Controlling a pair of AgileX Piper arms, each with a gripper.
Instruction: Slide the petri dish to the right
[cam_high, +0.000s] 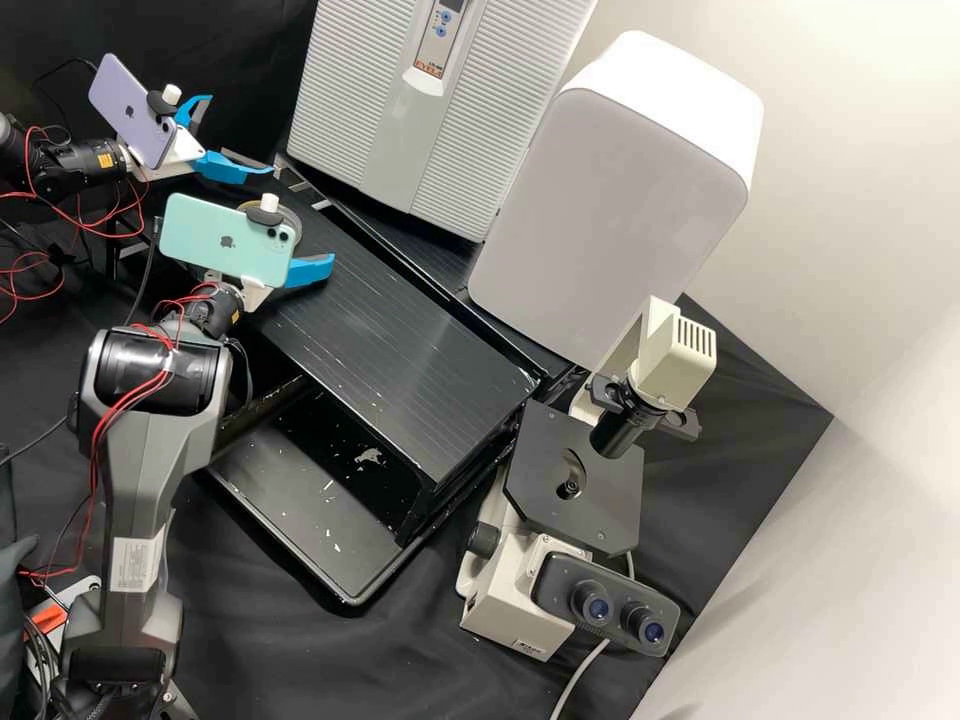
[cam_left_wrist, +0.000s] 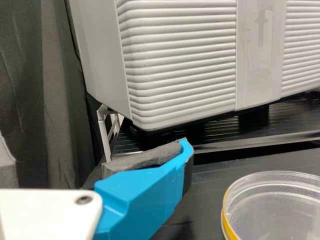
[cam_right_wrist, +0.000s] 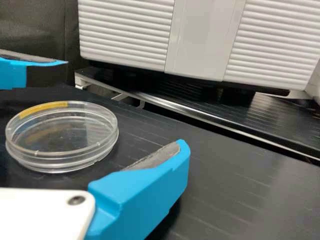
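The clear petri dish (cam_right_wrist: 61, 135), with a yellow strip on its rim, rests on the black ribbed platform (cam_high: 400, 350) near its far left corner. In the high view the dish (cam_high: 290, 220) is mostly hidden behind the teal phone on my right arm. My right gripper (cam_high: 292, 238) is open, and one blue finger (cam_right_wrist: 150, 177) lies just beside the dish, low over the platform. My left gripper (cam_high: 240, 135) is open farther back by the ribbed white unit. Its lower finger (cam_left_wrist: 150, 192) is close to the dish (cam_left_wrist: 275, 207) on the other side.
A ribbed white unit (cam_high: 430, 90) stands behind the platform and a large white housing (cam_high: 620, 190) at its right end. A microscope (cam_high: 580, 520) sits at the front right. A lower black tray (cam_high: 300, 510) lies in front of the platform. Red wires hang at the left.
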